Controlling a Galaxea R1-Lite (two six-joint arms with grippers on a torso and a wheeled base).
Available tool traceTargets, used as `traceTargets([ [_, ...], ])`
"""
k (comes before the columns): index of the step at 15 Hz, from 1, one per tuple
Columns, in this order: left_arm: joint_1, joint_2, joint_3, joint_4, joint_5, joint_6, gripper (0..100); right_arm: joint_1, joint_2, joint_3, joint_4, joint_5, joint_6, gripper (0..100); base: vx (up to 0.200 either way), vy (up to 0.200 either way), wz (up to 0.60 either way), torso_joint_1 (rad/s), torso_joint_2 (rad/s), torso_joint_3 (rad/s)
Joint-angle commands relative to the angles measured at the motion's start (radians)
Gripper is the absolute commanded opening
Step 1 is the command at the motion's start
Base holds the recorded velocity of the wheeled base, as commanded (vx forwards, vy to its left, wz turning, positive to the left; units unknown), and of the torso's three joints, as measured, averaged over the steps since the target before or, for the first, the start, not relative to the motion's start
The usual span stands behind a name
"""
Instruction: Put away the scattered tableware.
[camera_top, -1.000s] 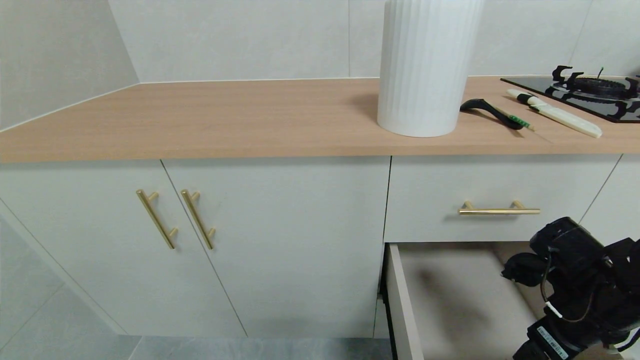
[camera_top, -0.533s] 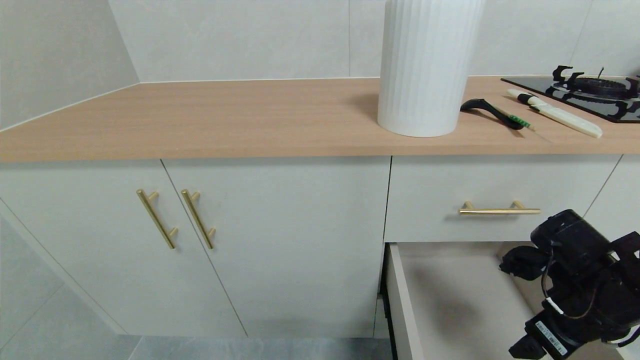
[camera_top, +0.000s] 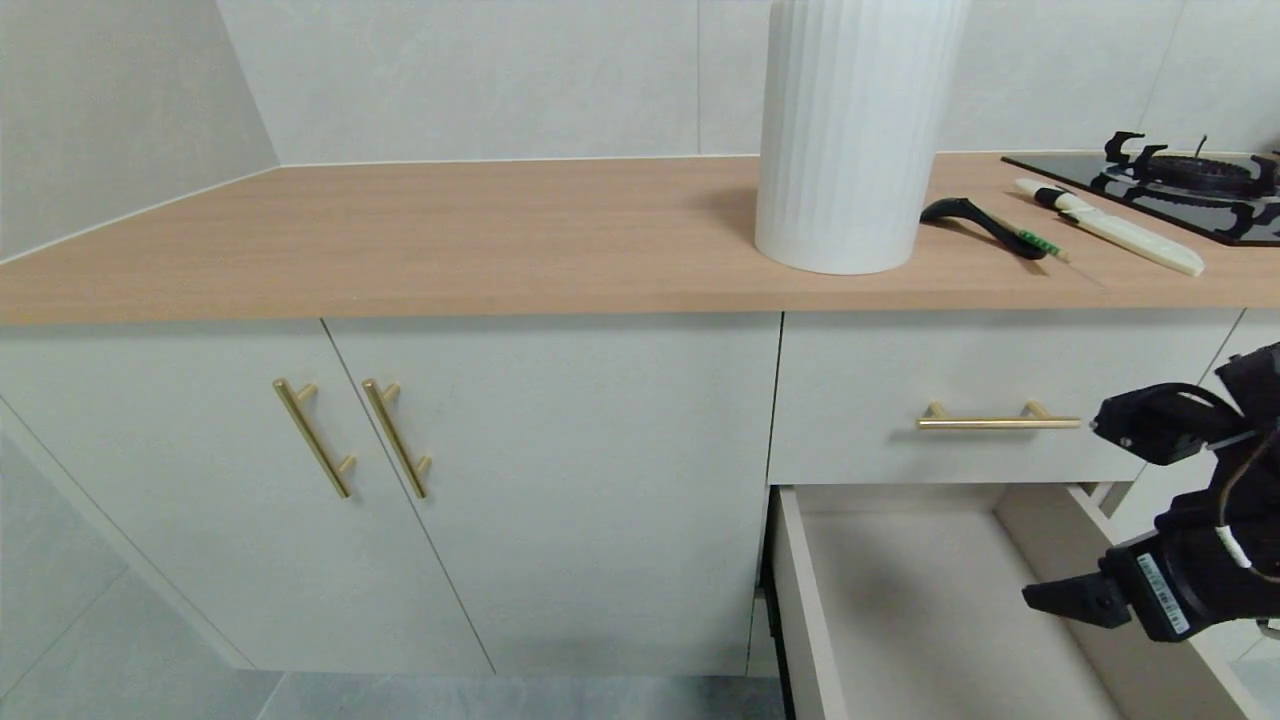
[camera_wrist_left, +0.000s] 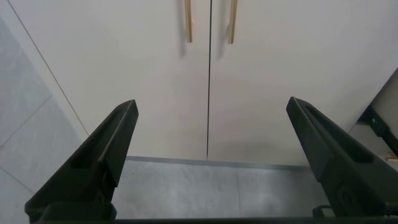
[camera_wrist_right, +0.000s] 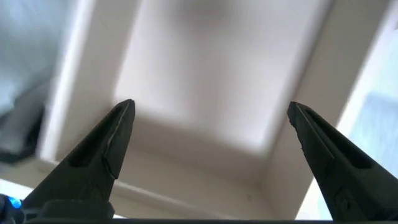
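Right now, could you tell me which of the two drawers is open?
The lower drawer, pulled out and showing its floor; the upper drawer with the gold handle is shut.

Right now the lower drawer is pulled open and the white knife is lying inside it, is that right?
Not quite. The lower drawer is pulled open, but the white knife is not inside it: it lies on the wooden counter, next to the stove. The head view shows this.

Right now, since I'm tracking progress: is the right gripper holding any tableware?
No, the right gripper is spread wide with nothing between its fingers, above the open drawer.
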Motion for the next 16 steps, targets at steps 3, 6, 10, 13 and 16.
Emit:
traceTargets([
  [3, 0.0, 0.001, 0.0, 0.0, 0.0, -0.001, 100, -0.023, -0.1, -0.006, -0.026, 0.001, 0.0, 100, 0.0, 0.0, 0.0, 0.0, 0.0, 0.0],
  [6, 0.0, 0.001, 0.0, 0.0, 0.0, -0.001, 100, -0.023, -0.109, -0.005, -0.029, 0.001, -0.003, 100, 0.0, 0.0, 0.0, 0.031, -0.18, -0.14],
  [10, 0.0, 0.001, 0.0, 0.0, 0.0, -0.001, 100, -0.022, -0.114, -0.003, -0.029, 0.001, -0.003, 100, 0.0, 0.0, 0.0, 0.111, -0.36, -0.301],
  [13, 0.0, 0.001, 0.0, 0.0, 0.0, -0.001, 100, -0.022, -0.113, -0.002, -0.029, 0.001, -0.005, 100, 0.0, 0.0, 0.0, 0.141, -0.5, -0.303],
  [16, 0.0, 0.001, 0.0, 0.0, 0.0, -0.001, 100, -0.022, -0.111, 0.0, -0.029, 0.001, -0.006, 100, 0.0, 0.0, 0.0, 0.167, -0.47, -0.302],
])
